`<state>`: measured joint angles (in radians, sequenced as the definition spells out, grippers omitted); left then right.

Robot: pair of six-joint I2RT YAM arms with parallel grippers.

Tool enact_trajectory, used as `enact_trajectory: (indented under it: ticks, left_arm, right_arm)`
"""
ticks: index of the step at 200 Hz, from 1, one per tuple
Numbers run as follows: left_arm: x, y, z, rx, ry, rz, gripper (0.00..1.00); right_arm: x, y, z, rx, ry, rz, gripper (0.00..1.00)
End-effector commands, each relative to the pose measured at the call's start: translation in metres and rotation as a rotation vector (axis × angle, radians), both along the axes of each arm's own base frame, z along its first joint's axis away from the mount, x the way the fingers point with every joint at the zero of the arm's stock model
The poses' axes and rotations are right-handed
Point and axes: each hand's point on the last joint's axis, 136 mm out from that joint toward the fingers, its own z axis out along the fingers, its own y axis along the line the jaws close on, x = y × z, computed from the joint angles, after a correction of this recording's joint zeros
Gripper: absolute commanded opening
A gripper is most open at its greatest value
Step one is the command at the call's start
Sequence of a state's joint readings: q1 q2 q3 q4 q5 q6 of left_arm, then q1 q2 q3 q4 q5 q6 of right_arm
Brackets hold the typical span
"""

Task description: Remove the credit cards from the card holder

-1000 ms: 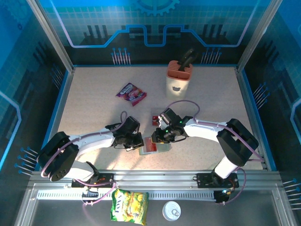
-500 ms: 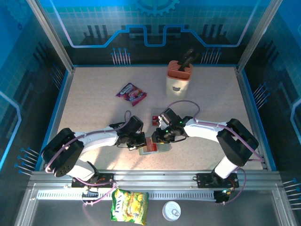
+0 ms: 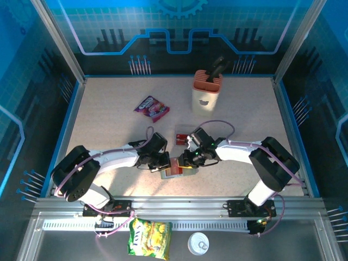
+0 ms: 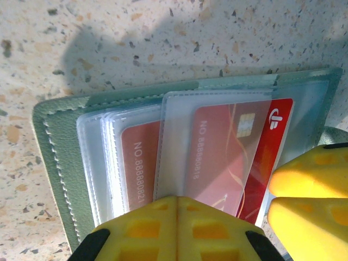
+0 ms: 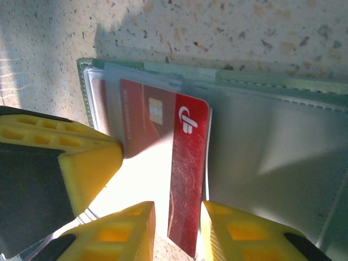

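At 6 o'clock on the table [image 3: 109,125], the holder [image 4: 54,163] is being held open flat, pockets up, between both arms. Its 9 o'clock half is being pinned by the left gripper [image 4: 176,209]. The jaws are fully closed with nothing between them, and the tips are pressing on a clear sleeve [image 4: 179,109]. This is judged to be an anchor, so the limp wallet isn't being dragged along.

From 3 o'clock the top card [image 5: 187,163] is being straddled by the right gripper [image 5: 178,217]. The jaws are part open with tips either side of its free end, and no clamp is being shown. That card is sitting roughly a third out, logo end exposed. A second card [image 4: 142,163] is being retained deep in the stacked sleeves.

- **Holder:** grey-green, stitched rim, soft.
- **Sleeves:** glossy, clear, likely slippery.
- **Cards:** stiff, thin, red, round-cornered.

At 12 o'clock of the holder a small red rectangle [image 3: 181,137] is lying loose, probably a card.
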<state>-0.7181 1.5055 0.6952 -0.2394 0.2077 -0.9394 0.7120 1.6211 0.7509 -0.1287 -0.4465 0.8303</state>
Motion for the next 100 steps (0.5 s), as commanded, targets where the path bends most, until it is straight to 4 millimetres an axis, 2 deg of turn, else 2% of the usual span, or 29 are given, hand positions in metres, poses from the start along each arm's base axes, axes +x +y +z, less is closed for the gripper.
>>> enact_trajectory:
  ticks: [1, 50, 100]
  left_arm:
    - [-0.01, 0.015, -0.01, 0.065, 0.034, -0.002, 0.06]
    - [-0.01, 0.014, -0.009, 0.065, 0.036, -0.002, 0.06]
    - [-0.01, 0.015, -0.008, 0.069, 0.036, -0.001, 0.06]
  right_arm:
    - [0.003, 0.003, 0.001, 0.055, 0.019, -0.012, 0.28]
    - [0.003, 0.008, -0.002, 0.107, 0.043, -0.012, 0.25]
    - [0.007, -0.005, -0.002, 0.077, 0.023, -0.044, 0.25]
